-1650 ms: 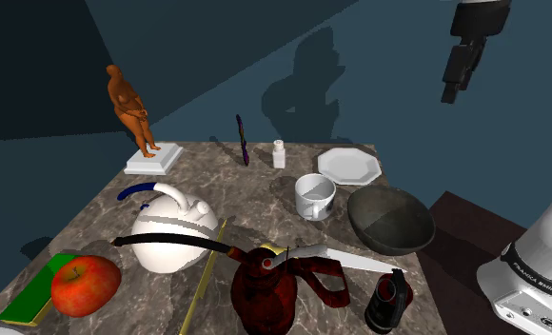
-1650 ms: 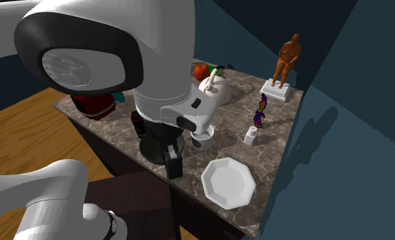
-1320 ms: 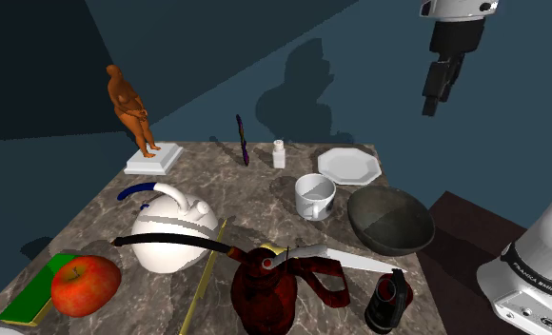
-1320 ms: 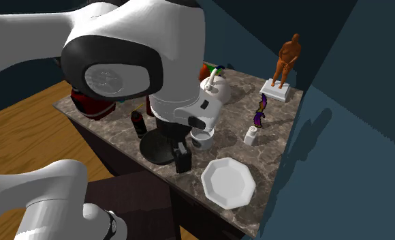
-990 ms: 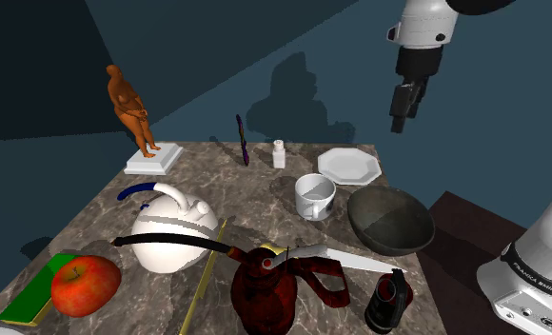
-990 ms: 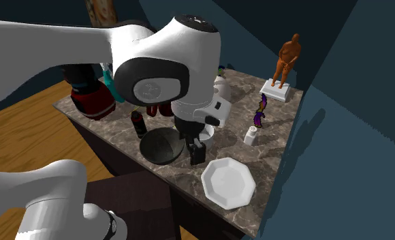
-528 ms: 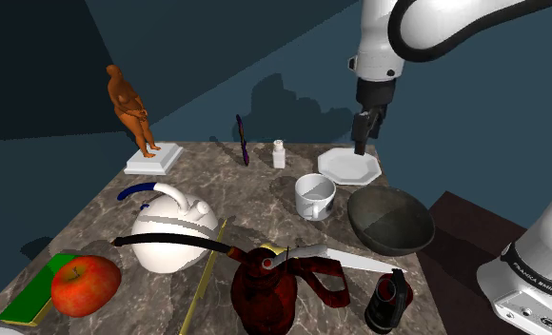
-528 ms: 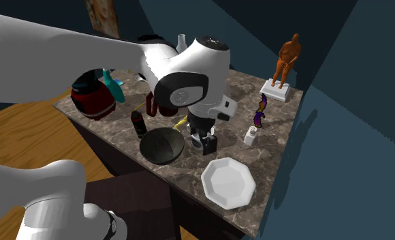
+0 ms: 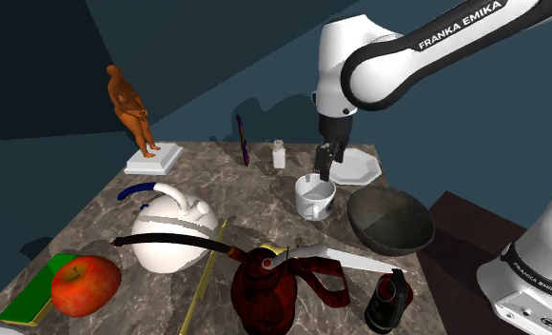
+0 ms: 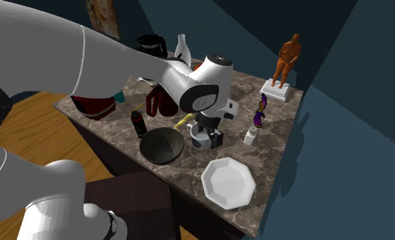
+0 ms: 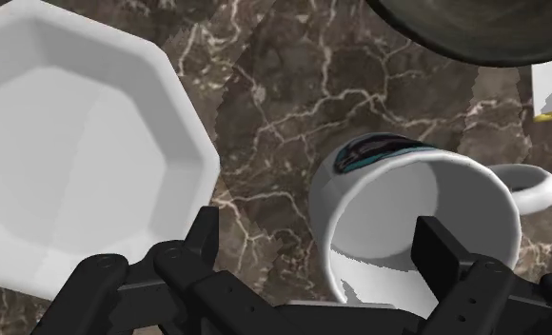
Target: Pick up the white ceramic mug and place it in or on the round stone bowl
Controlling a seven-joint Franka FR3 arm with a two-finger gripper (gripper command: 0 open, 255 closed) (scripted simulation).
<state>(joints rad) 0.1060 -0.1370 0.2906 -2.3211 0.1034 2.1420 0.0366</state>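
Where they hang just over the white mug (image 11: 407, 205), the black fingers (image 11: 205, 238) stand apart and clasp nothing: one is outside the wall on the plate's side, the other over the opening. That mug, with a dark teal mark on its side, stands upright on the marbled brown worktop (image 11: 284, 95), its handle turned away from the white eight-sided plate (image 11: 74, 143). It sits between that plate and the dark grey round bowl (image 9: 390, 219), near both, touching neither. Farther back in the shoulder view stands a small white bottle (image 9: 279, 153).
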